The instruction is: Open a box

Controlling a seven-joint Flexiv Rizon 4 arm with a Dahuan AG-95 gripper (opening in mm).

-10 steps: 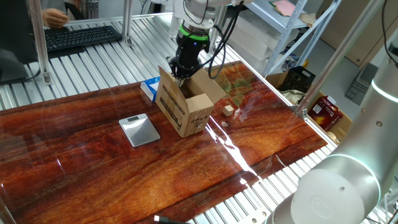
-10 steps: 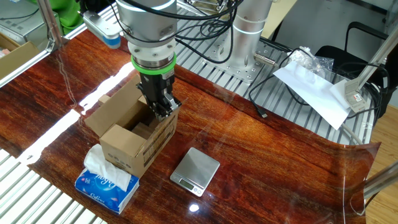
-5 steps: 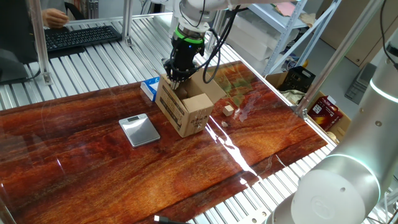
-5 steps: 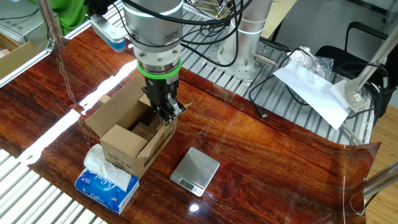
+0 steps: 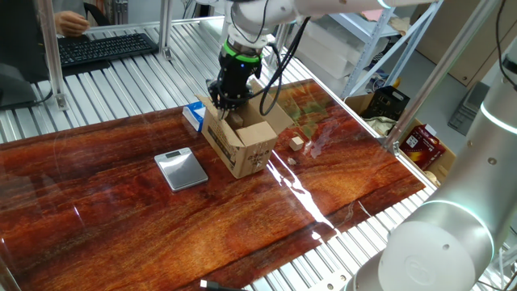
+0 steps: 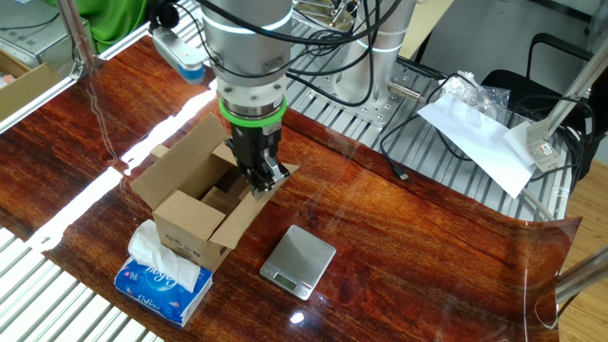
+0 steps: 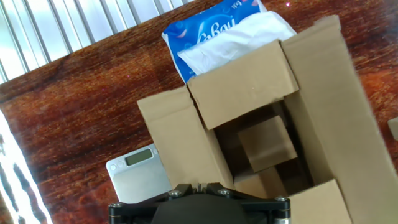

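Note:
The box (image 5: 246, 147) (image 6: 188, 226) (image 7: 242, 93) is a small brown carton standing on the wooden table with its top flaps spread and its inside showing. My gripper (image 5: 220, 100) (image 6: 266, 182) (image 7: 200, 185) is shut, with nothing held between its fingers. Its tip presses on the long flap (image 6: 243, 211) on the scale's side, which leans outward. In the hand view only the gripper's dark body shows at the bottom edge, above that flap.
A blue-and-white tissue packet (image 5: 192, 113) (image 6: 161, 277) (image 7: 214, 28) lies against the box's far end. A flat silver scale (image 5: 181, 168) (image 6: 298, 260) (image 7: 138, 175) sits beside the box. A small wooden block (image 5: 297, 142) lies on the other side.
The gripper has moved sideways toward the scale, staying shut. The long flap it touches has gone from nearly upright to leaning outward.

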